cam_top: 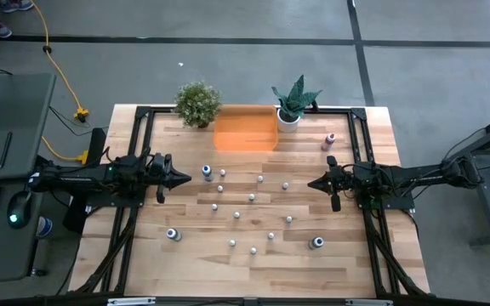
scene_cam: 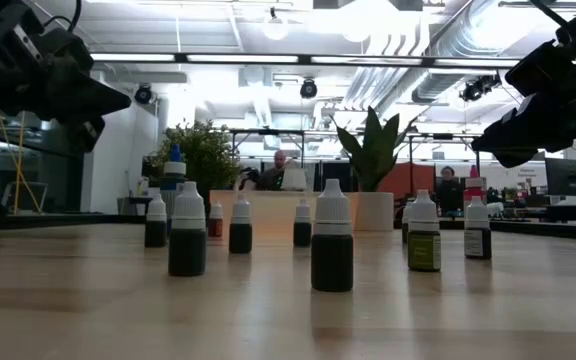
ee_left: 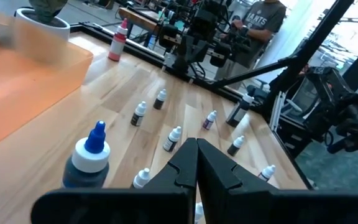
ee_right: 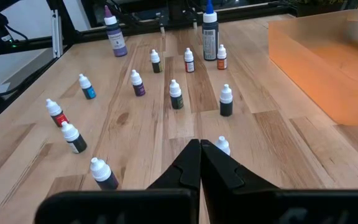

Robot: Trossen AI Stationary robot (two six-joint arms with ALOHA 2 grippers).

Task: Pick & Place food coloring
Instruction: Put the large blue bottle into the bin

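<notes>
Open-plan office lab, exposed ceiling ducts [scene_cam: 408, 60], seated people [scene_cam: 280, 168] at desks, monitors [scene_cam: 568, 177]

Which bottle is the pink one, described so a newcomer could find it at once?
Start at the translucent orange tray at the wooden table's far edge, then the white-potted spiky green plant beside it. Past that plant toward the right arm's side stands the pink bottle, alone, apart from the white-capped cluster mid-table.

text, labels, signs: little i could read. the food coloring bottles [ee_right: 175, 94] carried labels, but their print was too small for me to make out in any view. the dark shirt of the person [ee_left: 261, 18] beyond the table bore pale lettering, partly readable as "ANTS".
</notes>
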